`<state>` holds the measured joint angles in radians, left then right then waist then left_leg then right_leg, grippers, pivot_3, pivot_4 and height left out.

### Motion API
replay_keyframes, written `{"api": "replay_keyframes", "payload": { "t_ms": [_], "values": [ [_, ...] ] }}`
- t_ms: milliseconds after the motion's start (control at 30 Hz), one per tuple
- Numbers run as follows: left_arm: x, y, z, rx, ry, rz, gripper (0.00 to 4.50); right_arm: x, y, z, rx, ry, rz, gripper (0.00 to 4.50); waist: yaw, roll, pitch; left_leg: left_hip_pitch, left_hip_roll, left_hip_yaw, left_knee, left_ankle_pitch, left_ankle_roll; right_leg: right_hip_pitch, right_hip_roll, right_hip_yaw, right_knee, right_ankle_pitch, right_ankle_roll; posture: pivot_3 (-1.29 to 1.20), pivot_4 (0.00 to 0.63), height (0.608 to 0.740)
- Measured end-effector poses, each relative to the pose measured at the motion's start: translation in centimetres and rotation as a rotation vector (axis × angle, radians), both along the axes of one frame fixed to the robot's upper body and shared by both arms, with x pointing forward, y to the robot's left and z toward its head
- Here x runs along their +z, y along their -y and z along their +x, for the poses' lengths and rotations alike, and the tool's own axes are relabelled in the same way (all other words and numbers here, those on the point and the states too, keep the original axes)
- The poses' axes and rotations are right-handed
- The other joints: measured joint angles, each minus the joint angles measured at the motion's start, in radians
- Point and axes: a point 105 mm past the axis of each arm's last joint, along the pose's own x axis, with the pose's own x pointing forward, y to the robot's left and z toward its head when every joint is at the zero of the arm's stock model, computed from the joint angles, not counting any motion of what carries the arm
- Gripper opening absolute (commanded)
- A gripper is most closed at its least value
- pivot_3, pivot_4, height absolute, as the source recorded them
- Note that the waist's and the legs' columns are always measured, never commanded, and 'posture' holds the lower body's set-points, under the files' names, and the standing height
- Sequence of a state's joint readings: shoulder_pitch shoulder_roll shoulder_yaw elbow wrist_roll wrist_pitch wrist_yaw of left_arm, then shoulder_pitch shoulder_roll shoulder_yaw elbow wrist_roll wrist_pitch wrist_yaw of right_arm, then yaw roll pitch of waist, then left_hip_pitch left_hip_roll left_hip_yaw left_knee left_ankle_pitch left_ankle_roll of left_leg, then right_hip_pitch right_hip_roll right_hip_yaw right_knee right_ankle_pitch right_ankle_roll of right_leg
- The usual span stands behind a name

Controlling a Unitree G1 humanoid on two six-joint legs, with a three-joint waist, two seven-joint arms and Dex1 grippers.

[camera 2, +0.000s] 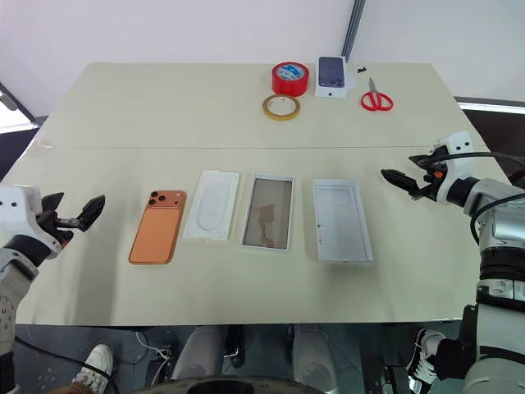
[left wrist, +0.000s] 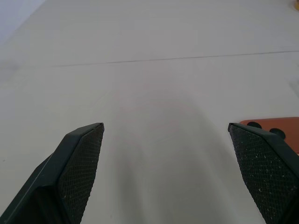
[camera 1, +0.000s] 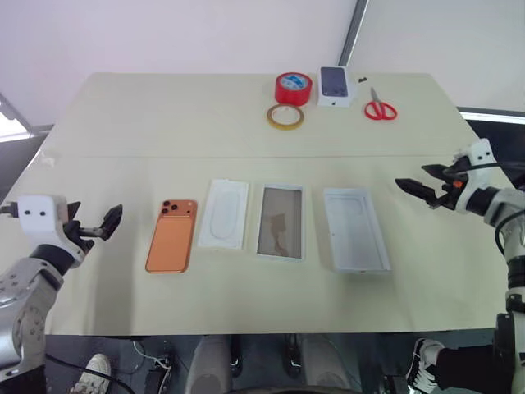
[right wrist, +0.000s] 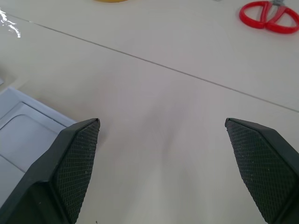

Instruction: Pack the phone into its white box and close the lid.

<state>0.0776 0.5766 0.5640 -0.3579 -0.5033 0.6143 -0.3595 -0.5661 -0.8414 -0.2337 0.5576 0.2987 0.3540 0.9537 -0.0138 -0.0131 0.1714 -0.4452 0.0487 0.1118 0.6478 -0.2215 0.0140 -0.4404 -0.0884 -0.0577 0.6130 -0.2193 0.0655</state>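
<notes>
The orange phone (camera 1: 172, 235) lies flat, lenses up, at the left end of a row on the cream table (camera 1: 164, 123). Two places to its right sits the white box (camera 1: 280, 222), a shallow base with a dull brownish inside. Right of that the wider lid (camera 1: 356, 229) lies open side up; its corner shows as the lid (right wrist: 23, 140) in the right wrist view. My left gripper (camera 1: 98, 223) hovers open left of the phone (left wrist: 273, 128), holding nothing. My right gripper (camera 1: 413, 176) is open and empty, apart from the lid on its left.
A thin white insert (camera 1: 223, 214) with a rounded outline lies between phone and box. At the back stand a red tape roll (camera 1: 293, 87), a yellow tape ring (camera 1: 285, 116), a small white box picturing a dark phone (camera 1: 335, 85) and red scissors (camera 1: 380, 109).
</notes>
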Motion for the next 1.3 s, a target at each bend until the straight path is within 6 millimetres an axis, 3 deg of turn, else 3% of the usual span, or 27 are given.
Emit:
{"api": "replay_keyframes", "payload": {
  "t_ms": [400,500,733,900,1133,1300],
  "values": [
    [0.5,0.9,-0.1,-0.015,0.013,-0.003,4.47,0.1,-2.2,1.2,0.062,0.027,0.009,4.49,0.000,0.000,0.000,0.000,0.000,0.000,0.000,0.000,0.000,0.000,0.001,0.000,0.001,0.000,0.000,0.00,0.150,0.740],
    [0.9,1.8,0.1,-0.046,0.023,-0.019,4.47,0.3,-3.6,1.4,0.117,0.033,-0.011,4.49,0.001,0.000,0.000,0.000,0.000,0.000,0.000,0.000,0.000,0.001,0.001,0.000,0.001,0.000,0.000,0.00,0.150,0.740],
    [1.3,7.7,1.0,-0.255,0.012,-0.134,4.47,1.4,-10.5,0.3,0.365,0.090,-0.090,4.49,0.003,0.000,0.000,0.001,0.000,0.000,0.001,0.002,0.002,0.002,0.003,0.000,0.002,0.000,0.001,0.00,0.150,0.740],
    [0.9,11.6,1.7,-0.369,-0.073,-0.221,4.47,0.6,-15.5,-2.6,0.563,0.073,-0.177,4.49,0.005,0.000,0.000,0.001,0.000,-0.001,0.003,0.002,0.002,0.002,0.004,0.000,0.004,0.000,0.001,0.00,0.150,0.740],
    [0.0,14.1,2.8,-0.360,-0.241,-0.277,4.47,0.5,-18.1,-4.5,0.664,0.081,-0.194,4.49,0.004,-0.001,0.000,0.002,0.000,-0.002,0.004,0.002,0.003,0.004,0.005,0.000,0.004,0.000,0.002,0.00,0.150,0.740],
    [-1.6,15.2,3.4,-0.343,-0.371,-0.341,4.47,0.4,-18.7,-4.9,0.673,0.083,-0.177,4.49,0.005,-0.002,0.000,0.002,0.000,-0.002,0.004,0.003,0.003,0.005,0.006,-0.001,0.004,0.000,0.002,0.00,0.150,0.740]
  ]
}}
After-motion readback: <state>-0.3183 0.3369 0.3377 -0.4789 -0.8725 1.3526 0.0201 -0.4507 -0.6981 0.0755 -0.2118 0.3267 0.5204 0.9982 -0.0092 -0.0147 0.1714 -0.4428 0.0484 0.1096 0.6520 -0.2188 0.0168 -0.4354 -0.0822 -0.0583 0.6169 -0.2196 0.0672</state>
